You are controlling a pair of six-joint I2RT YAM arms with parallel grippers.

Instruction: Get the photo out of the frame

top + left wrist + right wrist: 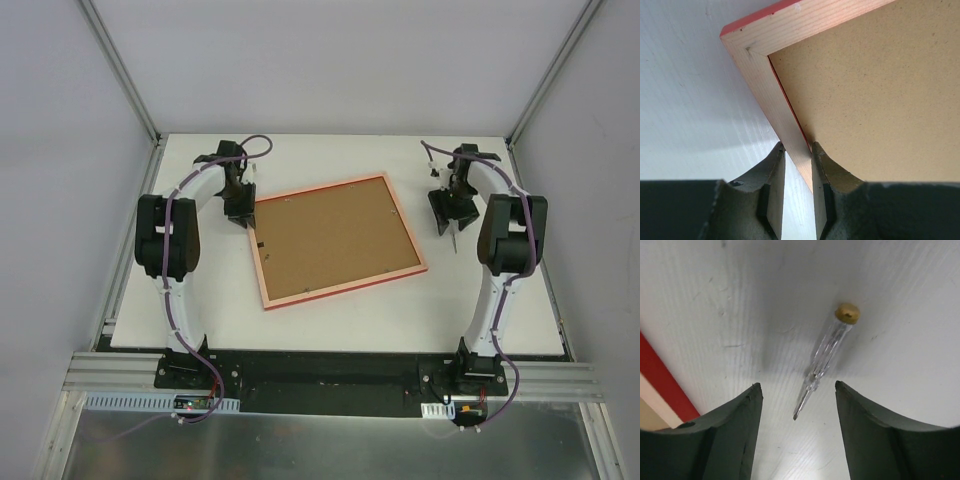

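Red-edged frame (pixel 345 288): lies back-up and skewed in the middle of the white table (pixel 330 160); shows pale wood rails around a brown backing board (pixel 335 238).
Left gripper (pixel 797 150): clamps the frame's left rail near its far corner, one finger on each side.
Right gripper (pixel 797 390): hangs with jaws apart, holding nothing, just above a clear-handled screwdriver (pixel 825 355) with a brass cap, flat on the table to the right of the frame.
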